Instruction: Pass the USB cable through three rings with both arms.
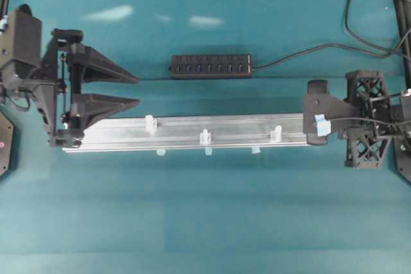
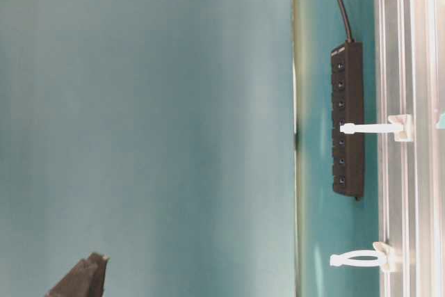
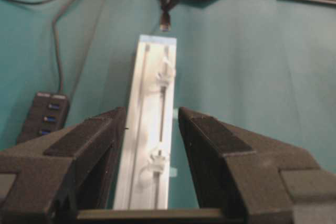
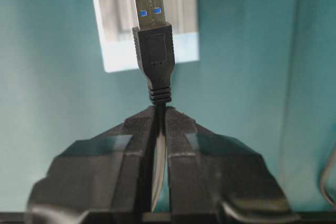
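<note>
The silver rail (image 1: pixel 115 134) lies across the table with three whitish rings on it, the left ring (image 1: pixel 151 122), the middle ring (image 1: pixel 205 137) and the right ring (image 1: pixel 276 133). My right gripper (image 4: pixel 160 109) is shut on the USB cable just behind its plug (image 4: pixel 153 40), which points at the rail's right end (image 4: pixel 144 24) and stops short of it. In the overhead view this gripper (image 1: pixel 313 123) hovers at that end. My left gripper (image 1: pixel 137 91) is open and empty above the rail's left end. In the left wrist view its jaws (image 3: pixel 151 114) straddle the rail, with two rings (image 3: pixel 156 160) visible.
A black multi-port hub (image 1: pixel 210 66) lies behind the rail. Its cord (image 1: pixel 302 54) runs right and loops at the back right corner (image 1: pixel 352 11). Pale blue tape tabs (image 1: pixel 208 151) sit along the rail's front edge. The hub (image 2: pixel 348 116) also shows in the table-level view.
</note>
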